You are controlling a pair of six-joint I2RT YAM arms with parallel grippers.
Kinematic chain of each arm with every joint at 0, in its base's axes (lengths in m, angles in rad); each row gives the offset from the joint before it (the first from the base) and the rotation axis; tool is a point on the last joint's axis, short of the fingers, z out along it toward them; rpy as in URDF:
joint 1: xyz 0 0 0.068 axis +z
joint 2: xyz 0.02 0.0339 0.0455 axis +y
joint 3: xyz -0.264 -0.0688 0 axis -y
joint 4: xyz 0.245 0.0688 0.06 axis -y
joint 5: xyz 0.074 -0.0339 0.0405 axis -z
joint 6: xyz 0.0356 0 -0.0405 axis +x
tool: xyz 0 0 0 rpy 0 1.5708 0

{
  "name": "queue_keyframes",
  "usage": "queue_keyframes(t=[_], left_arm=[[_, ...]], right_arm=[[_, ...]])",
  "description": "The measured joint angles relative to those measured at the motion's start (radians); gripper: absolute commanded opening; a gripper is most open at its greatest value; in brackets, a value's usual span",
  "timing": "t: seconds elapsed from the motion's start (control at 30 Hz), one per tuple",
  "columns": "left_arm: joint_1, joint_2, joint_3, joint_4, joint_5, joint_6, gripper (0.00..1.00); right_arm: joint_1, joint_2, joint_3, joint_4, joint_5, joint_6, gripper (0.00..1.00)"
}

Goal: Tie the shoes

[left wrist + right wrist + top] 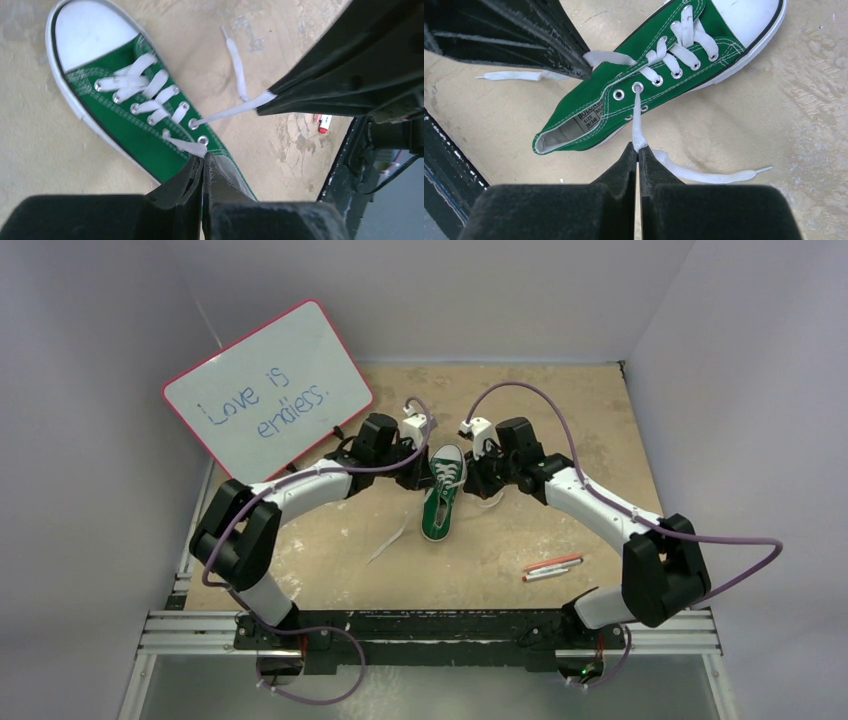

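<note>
The green sneaker (441,498) lies in the middle of the table with its white toe cap pointing away from the arm bases. My left gripper (424,470) is at its left side and my right gripper (471,476) at its right. In the left wrist view my left gripper (204,156) is shut on a short white lace (186,145) coming from the shoe's (125,125) top eyelets. In the right wrist view my right gripper (638,148) is shut on the other lace (637,117), pulled taut from an eyelet of the shoe (624,97); its loose end (711,175) trails on the table.
A whiteboard (268,390) with a pink rim leans at the back left. Three markers (552,567) lie on the table at the front right. A loose lace end (386,545) lies to the left of the shoe's heel. The black rail (430,625) runs along the front edge.
</note>
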Motion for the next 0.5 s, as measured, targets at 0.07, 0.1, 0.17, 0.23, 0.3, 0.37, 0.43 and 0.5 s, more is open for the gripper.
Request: queue_keyframes(t=[0.07, 0.1, 0.17, 0.23, 0.3, 0.37, 0.43, 0.5], left_arm=[[-0.024, -0.015, -0.002, 0.020, -0.020, 0.029, 0.00], [-0.035, -0.023, -0.005, 0.037, -0.026, 0.040, 0.00], [-0.057, -0.045, -0.023, 0.087, -0.037, 0.069, 0.00], [-0.073, -0.060, -0.046, 0.138, -0.042, 0.095, 0.00], [-0.079, -0.064, -0.065, 0.183, -0.048, 0.116, 0.00], [-0.081, -0.064, -0.087, 0.237, -0.059, 0.127, 0.00], [-0.082, -0.060, -0.099, 0.280, -0.063, 0.134, 0.00], [-0.084, -0.045, -0.100, 0.311, -0.062, 0.135, 0.01]], right_arm=[[0.000, -0.003, 0.000, -0.007, 0.000, 0.000, 0.00], [0.000, -0.005, 0.000, -0.010, 0.000, 0.002, 0.00], [0.000, -0.006, 0.006, -0.023, 0.000, 0.005, 0.00], [0.000, -0.007, 0.017, -0.032, 0.000, 0.006, 0.00], [0.000, -0.014, 0.024, -0.037, 0.000, 0.007, 0.00], [0.000, -0.024, 0.029, -0.046, 0.001, 0.008, 0.00], [0.000, -0.031, 0.034, -0.061, 0.001, 0.007, 0.00], [0.000, -0.032, 0.043, -0.084, 0.000, 0.003, 0.00]])
